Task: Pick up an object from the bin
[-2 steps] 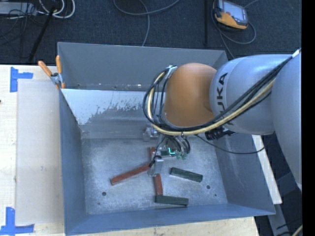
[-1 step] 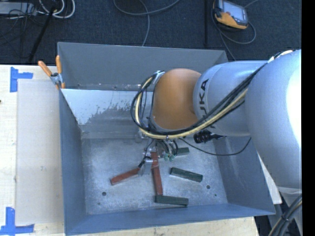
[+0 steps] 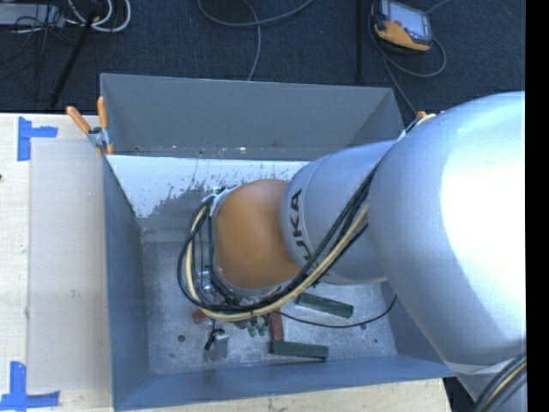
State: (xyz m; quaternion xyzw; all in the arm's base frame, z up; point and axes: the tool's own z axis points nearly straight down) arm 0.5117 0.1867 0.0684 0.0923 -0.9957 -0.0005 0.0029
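My gripper (image 3: 228, 304) sits low over the front middle of the bin floor, mostly hidden under the arm's orange cover and cable loops. Just in front of it lie a small grey metal piece (image 3: 215, 340), a short reddish-brown stick (image 3: 276, 323) and a tiny green bit (image 3: 255, 329). An orange-brown sliver (image 3: 199, 316) pokes out at the gripper's left. I cannot see anything held.
Two dark grey-green flat bars lie to the right: one (image 3: 325, 305) partly under the arm, one (image 3: 298, 348) near the front wall. The thick arm covers the bin's right half. The bin floor to the left is bare grey metal.
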